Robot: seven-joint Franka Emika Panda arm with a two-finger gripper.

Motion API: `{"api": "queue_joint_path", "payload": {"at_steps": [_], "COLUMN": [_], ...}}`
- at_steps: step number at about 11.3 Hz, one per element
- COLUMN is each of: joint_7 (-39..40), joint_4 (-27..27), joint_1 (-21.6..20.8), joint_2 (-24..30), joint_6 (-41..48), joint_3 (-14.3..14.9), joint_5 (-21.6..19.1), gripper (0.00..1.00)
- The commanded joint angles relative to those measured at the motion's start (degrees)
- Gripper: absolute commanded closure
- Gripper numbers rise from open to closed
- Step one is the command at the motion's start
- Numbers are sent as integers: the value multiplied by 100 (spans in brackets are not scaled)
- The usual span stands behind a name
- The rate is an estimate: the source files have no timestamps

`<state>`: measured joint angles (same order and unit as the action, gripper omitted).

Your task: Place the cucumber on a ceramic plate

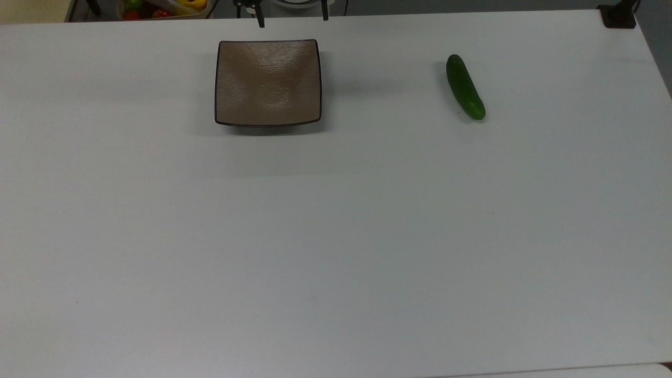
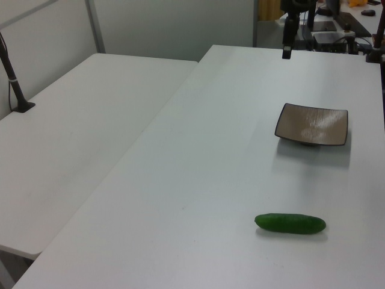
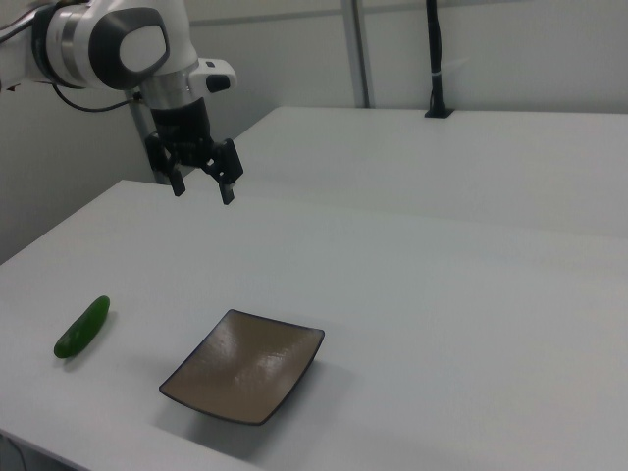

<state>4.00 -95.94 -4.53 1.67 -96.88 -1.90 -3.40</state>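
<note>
The dark green cucumber (image 1: pixel 465 87) lies flat on the white table at the top view's right, well apart from the plate; it also shows near the front in the left view (image 2: pixel 290 223) and at the right view's left (image 3: pixel 82 327). The square brown ceramic plate (image 1: pixel 268 82) sits bare at the top view's upper middle (image 2: pixel 313 124) (image 3: pixel 245 365). My gripper (image 3: pixel 203 190) hangs open in the air beyond the plate, holding nothing. Its two dark fingertips (image 1: pixel 261 23) peek in at the top view's upper edge.
A second white table (image 2: pixel 72 126) adjoins at the left view's left, with a black post (image 2: pixel 13 78) clamped on it. A bin of colourful items (image 1: pixel 163 8) stands past the far edge. A black clamp (image 1: pixel 618 16) sits at the top view's upper right corner.
</note>
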Motion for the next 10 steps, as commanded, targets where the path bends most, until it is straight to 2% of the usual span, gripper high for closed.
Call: {"api": "queue_joint_path", "payload": {"at_steps": [1,8,10], "joint_7": [75,66,66], "joint_4": [41,23,-38], "joint_1": [-126,-118,-127], "joint_2": [-26,-26,-35], "joint_6": [-68,-68,-85], "joint_3": [6,6,-82], "joint_5": [-73,-91,-99], "gripper": [0,0,0]}}
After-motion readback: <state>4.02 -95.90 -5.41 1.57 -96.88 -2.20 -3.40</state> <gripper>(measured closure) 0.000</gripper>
